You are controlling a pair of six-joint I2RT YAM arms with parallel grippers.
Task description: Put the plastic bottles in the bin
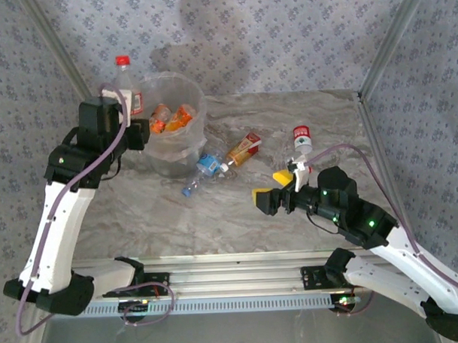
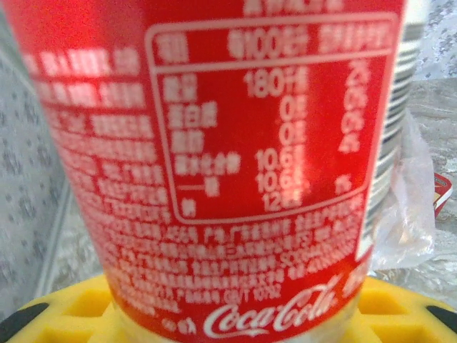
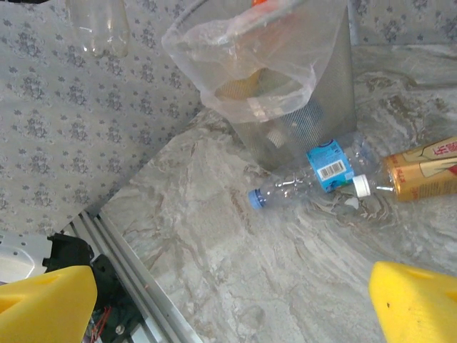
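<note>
1. The left pincer (image 2: pixel 235 318) is pinching an upright clear plastic bottle with a red cap and a red Coca-Cola label (image 1: pixel 126 86). Its yellow fingers (image 2: pixel 64 314) press on the clear part just below the label from both sides.
2. This cola bottle is held in the air at 9 o'clock of the round translucent pale-grey plastic bin (image 1: pixel 162 153), near the rim. In the right wrist view its clear bottom hangs apart from the rim.
3. A clear liner bag (image 3: pixel 214 43) is folded over the bin rim, and orange plastic bottles (image 1: pixel 173 117) lie inside the bin.
4. A clear plastic bottle with a blue label and a blue cap (image 1: pixel 203 171) lies on the grey marbled worktop (image 1: pixel 140 212) at 5 o'clock of the bin, just beside its foot. The cap points to 7 o'clock.
5. An amber plastic bottle with a red-and-yellow label (image 1: pixel 245 148) lies at 4 o'clock of the bin. Its white cap is turned toward the blue label — whether the two bottles touch, I cannot tell.
6. A small plastic bottle with a red label and white parts (image 1: pixel 301 137) is at 3 o'clock of the bin, well apart from it.
7. The right pincer (image 1: pixel 272 185) is spread wide, with bare worktop between its yellow fingers (image 3: pixel 43 304). The small red-and-white bottle is near it, at its 1 o'clock.
</note>
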